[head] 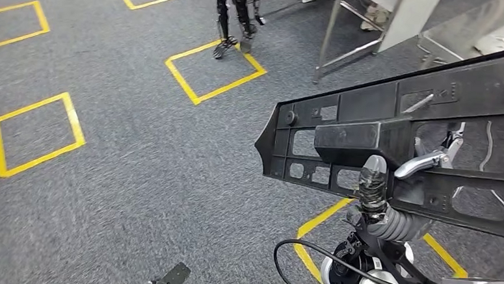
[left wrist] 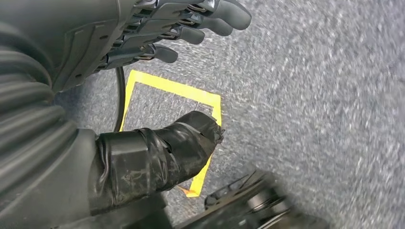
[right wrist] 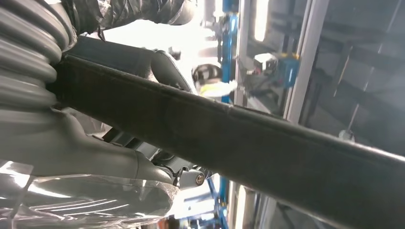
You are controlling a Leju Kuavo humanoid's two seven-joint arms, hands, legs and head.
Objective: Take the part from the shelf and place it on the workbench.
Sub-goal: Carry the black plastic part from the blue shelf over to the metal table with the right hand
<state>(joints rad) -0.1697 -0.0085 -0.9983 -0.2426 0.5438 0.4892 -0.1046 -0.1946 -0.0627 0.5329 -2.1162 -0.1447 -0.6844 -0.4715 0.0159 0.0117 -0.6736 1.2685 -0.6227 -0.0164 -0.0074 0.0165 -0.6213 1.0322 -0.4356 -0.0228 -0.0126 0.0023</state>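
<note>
Above the carpet, the right robot hand (head: pixel 391 178) grips the black part (head: pixel 367 132); the left robot hand (left wrist: pixel 157 71) hangs spread.

Long flat black plastic part (head: pixel 393 133) with cut-out openings, held tilted above the carpet, gripped near its lower edge.

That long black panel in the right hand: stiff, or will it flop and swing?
The black panel probably stays stiff: ribbed, straight-edged, no sag. Cut-outs suggest it is light. The right hand grips near the middle, yet its long ends may swing or twist.
</note>
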